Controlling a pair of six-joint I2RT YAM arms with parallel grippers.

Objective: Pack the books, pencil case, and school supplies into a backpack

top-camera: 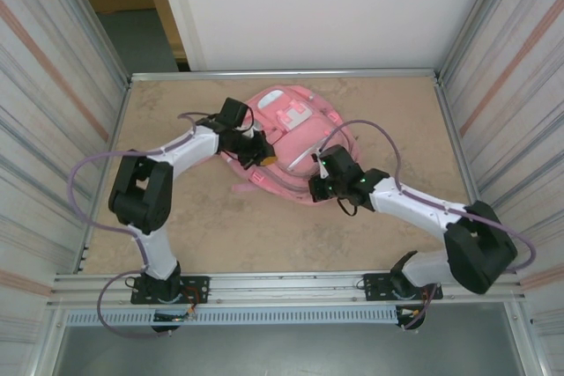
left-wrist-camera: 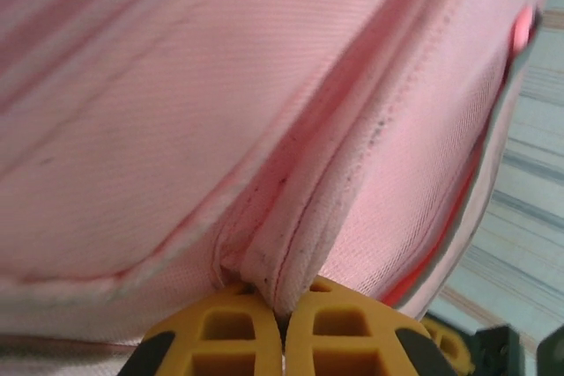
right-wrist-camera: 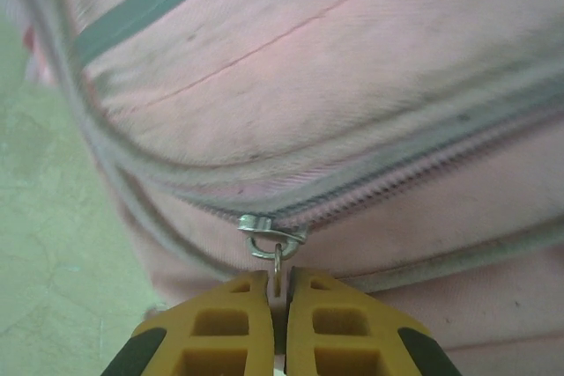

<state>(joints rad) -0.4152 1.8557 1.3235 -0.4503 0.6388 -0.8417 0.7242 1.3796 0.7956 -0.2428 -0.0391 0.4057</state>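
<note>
Left hand (left-wrist-camera: 284,310) pinches backpack (top-camera: 291,125) seam fold, bracing it; right hand (right-wrist-camera: 278,288) clamps zipper pull (right-wrist-camera: 273,237), likely to work zip.

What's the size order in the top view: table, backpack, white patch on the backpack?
Largest to smallest as seen from above:
1. table
2. backpack
3. white patch, a small part of the backpack's front
No close calls here.
</note>
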